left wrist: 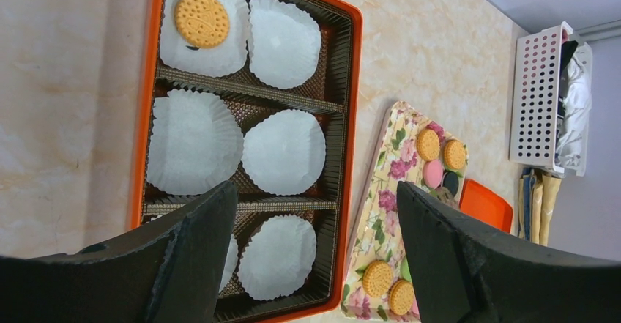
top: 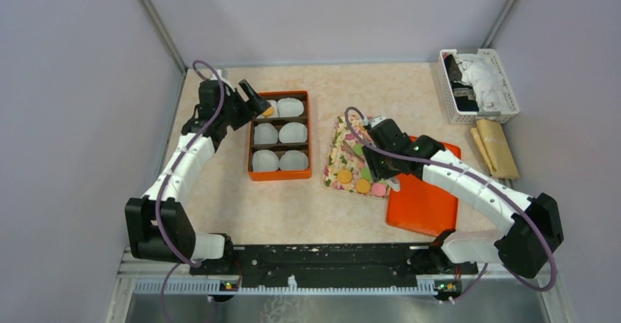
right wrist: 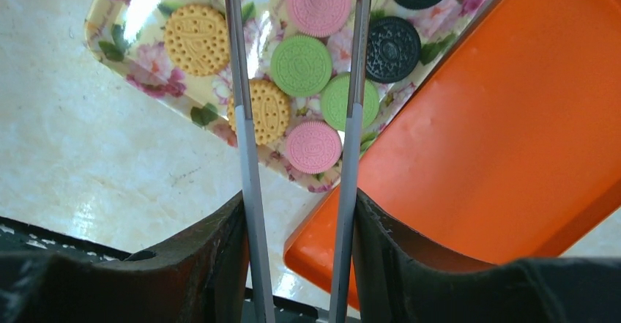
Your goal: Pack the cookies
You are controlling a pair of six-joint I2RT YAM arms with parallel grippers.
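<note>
Several cookies (right wrist: 301, 65), orange, pink, green and black, lie on a floral tray (right wrist: 117, 23); the tray also shows in the top view (top: 344, 143). One orange cookie (left wrist: 201, 20) lies in a far corner white paper cup of the orange box (left wrist: 351, 103); the other cups I can see are empty. My left gripper (left wrist: 316, 191) is open and empty above the box, near its far left corner in the top view (top: 256, 102). My right gripper (right wrist: 300, 202) holds grey metal tongs (right wrist: 247, 118), whose arms reach over the tray's cookies; their tips are out of frame.
An orange lid (top: 425, 202) lies right of the floral tray, partly under my right arm. A white basket (top: 480, 85) with cloths stands at the back right, with a brown paper packet (top: 498, 147) in front of it. Walls close in on both sides.
</note>
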